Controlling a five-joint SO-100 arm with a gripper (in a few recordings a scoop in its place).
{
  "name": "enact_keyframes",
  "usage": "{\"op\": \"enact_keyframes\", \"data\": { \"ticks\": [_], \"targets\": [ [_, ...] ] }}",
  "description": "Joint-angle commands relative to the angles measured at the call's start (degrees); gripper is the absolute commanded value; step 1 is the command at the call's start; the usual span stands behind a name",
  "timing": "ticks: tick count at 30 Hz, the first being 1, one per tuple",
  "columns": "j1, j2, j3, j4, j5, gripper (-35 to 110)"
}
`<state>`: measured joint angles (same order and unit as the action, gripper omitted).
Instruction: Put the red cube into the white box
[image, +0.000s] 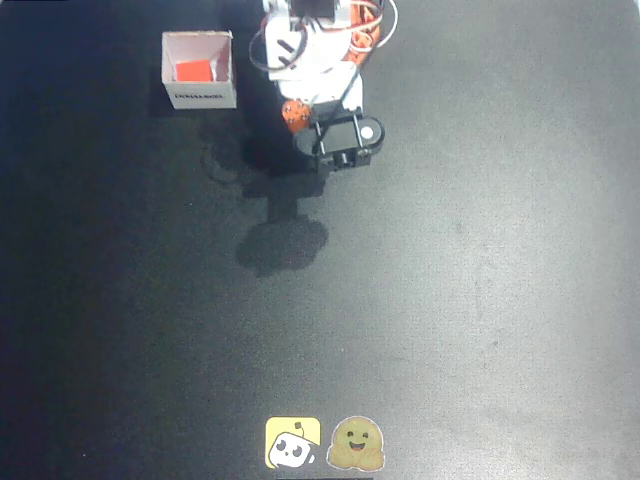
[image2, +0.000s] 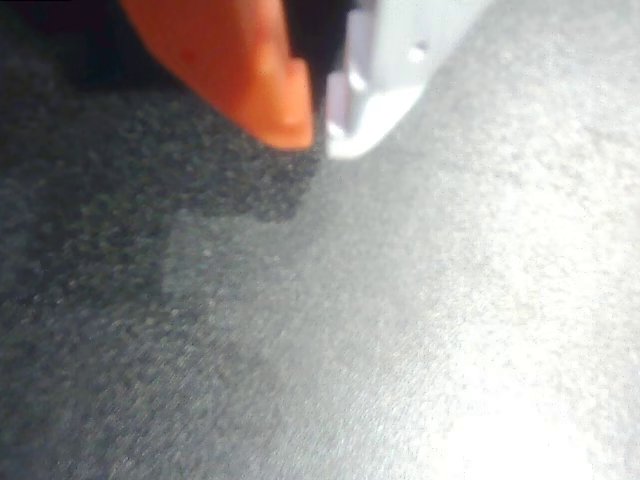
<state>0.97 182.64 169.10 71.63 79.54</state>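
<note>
- Your gripper (image2: 320, 135) is clenched on nothing: in the wrist view the orange finger (image2: 250, 70) and the white finger (image2: 385, 85) meet at their tips, with bare counter (image2: 400, 330) beneath them.
- In the overhead view the arm (image: 315, 60) sits folded at the top centre of the counter, above its own dark shadow (image: 282, 245).
- The red cube (image: 194, 70) lies inside the white box (image: 200, 96), resting on the box floor between the thin walls.
- That box stands to the left of the arm in the overhead view, near it but not touching, with its printed side facing down the picture.
- Two stickers, a yellow one (image: 293, 443) and a tan smiling one (image: 357, 445), lie side by side at the bottom edge, well apart from your gripper.
</note>
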Motion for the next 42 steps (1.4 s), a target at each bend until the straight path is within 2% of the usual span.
{"op": "enact_keyframes", "data": {
  "ticks": [1, 7, 42],
  "targets": [
    [0.5, 0.5, 0.1, 0.9, 2.0, 0],
    [0.5, 0.5, 0.1, 5.5, 10.4, 0],
    [0.5, 0.5, 0.1, 5.5, 10.4, 0]
  ]
}}
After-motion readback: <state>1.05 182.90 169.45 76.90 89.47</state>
